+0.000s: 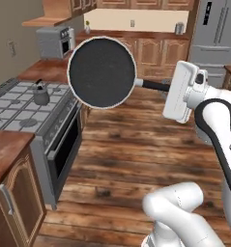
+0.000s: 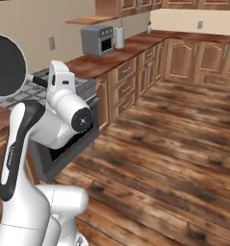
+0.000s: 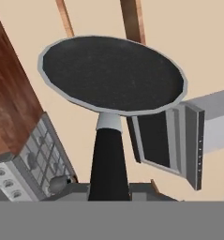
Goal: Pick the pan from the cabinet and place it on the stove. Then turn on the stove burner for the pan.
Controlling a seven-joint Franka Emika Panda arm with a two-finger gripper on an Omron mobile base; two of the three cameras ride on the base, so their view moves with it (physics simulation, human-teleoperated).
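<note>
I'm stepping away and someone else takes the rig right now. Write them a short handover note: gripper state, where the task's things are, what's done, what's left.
Gripper: shut on the thin black handle of the round dark grey-black frying pan.
Pan: in the air, tilted so its inside faces the base cameras, right of the grey metal stove and not over its grates.
Stove: a small grey kettle stands on a front burner.
Done: pan picked up.
Left: level the pan, set it on a free burner, then turn on that burner.
</note>
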